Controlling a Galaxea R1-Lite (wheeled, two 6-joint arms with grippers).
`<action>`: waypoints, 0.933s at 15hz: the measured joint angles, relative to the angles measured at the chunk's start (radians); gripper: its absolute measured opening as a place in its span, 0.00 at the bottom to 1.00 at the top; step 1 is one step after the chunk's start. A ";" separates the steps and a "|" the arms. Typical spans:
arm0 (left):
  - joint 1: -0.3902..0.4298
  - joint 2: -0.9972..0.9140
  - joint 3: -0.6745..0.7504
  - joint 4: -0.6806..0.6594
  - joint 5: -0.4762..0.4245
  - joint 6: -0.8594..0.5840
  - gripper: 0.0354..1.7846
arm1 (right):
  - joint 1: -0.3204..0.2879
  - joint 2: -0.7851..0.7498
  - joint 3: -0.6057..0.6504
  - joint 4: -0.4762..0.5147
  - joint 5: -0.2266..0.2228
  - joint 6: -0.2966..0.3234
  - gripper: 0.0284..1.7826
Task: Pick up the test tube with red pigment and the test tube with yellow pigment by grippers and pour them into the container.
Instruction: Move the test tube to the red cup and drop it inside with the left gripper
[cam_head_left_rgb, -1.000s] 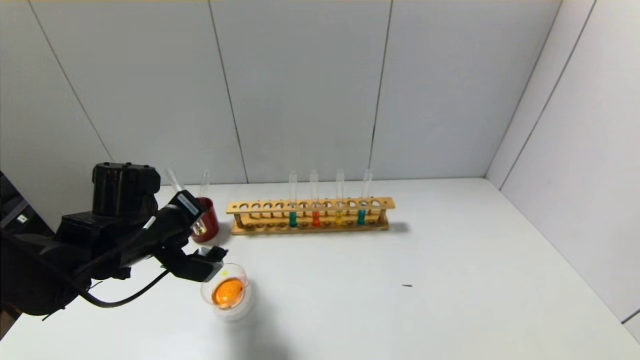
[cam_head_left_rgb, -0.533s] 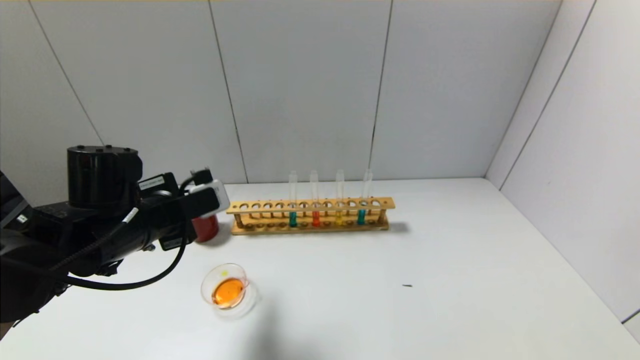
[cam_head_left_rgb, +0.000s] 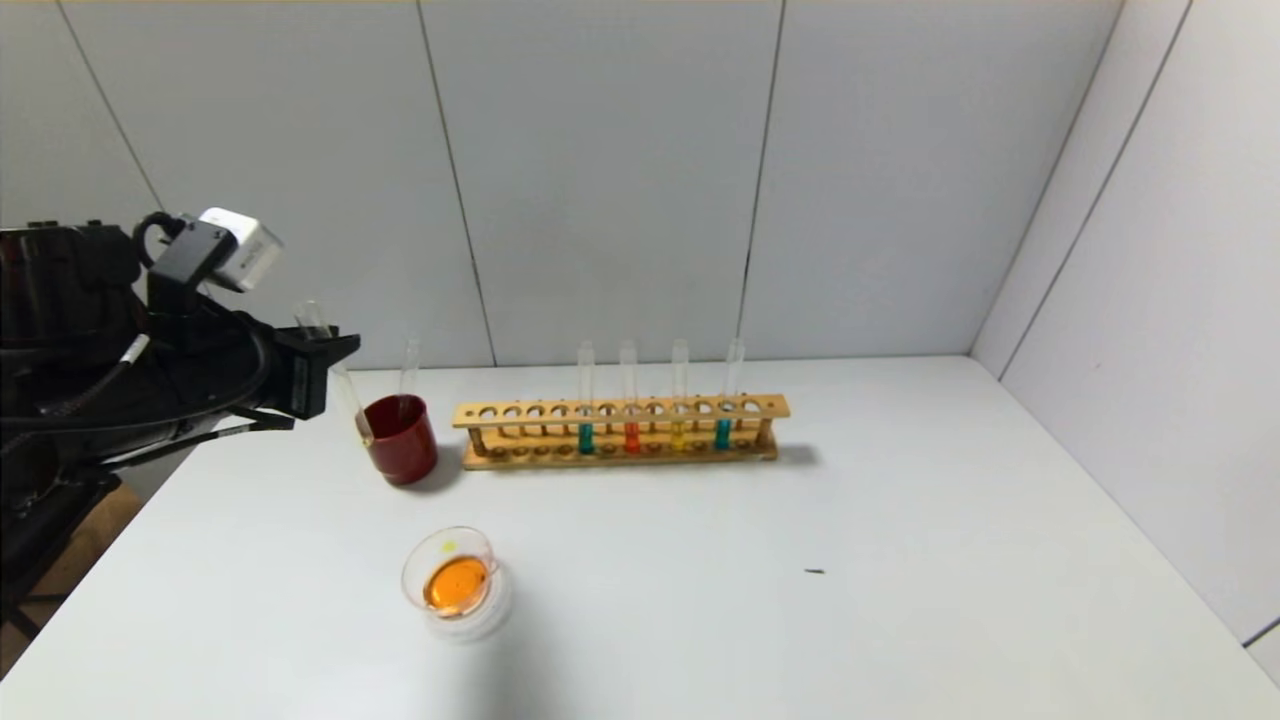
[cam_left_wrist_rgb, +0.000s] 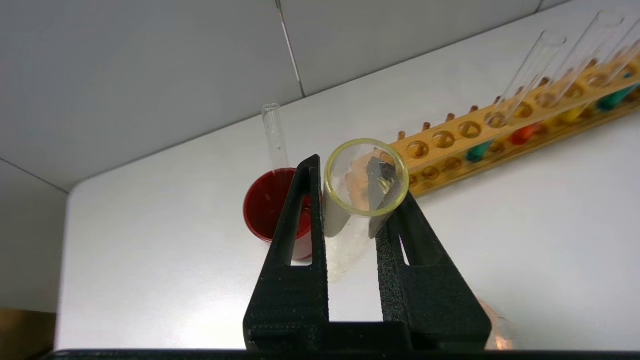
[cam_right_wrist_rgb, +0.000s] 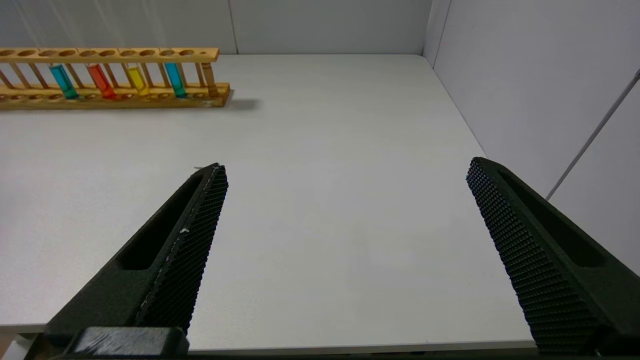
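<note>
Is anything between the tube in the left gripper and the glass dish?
Nothing visible. The left gripper holds the test tube beside the red cup; only bare table lies between it and the container.

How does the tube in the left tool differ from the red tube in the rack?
The tube in the left tool looks emptied and leans at the red cup; the red tube keeps orange-red liquid and stands upright in the wooden rack. One is gripped by the left tool, the other is untouched. Both are slender clear glass.
</note>
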 joint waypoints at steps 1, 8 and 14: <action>0.028 0.010 -0.006 -0.006 -0.041 -0.032 0.16 | 0.000 0.000 0.000 0.000 0.000 0.000 0.98; 0.063 0.159 -0.105 -0.021 -0.058 -0.127 0.16 | 0.000 0.000 0.000 0.000 0.000 0.000 0.98; 0.084 0.314 -0.200 -0.100 -0.050 -0.158 0.16 | 0.000 0.000 0.000 0.000 0.000 0.000 0.98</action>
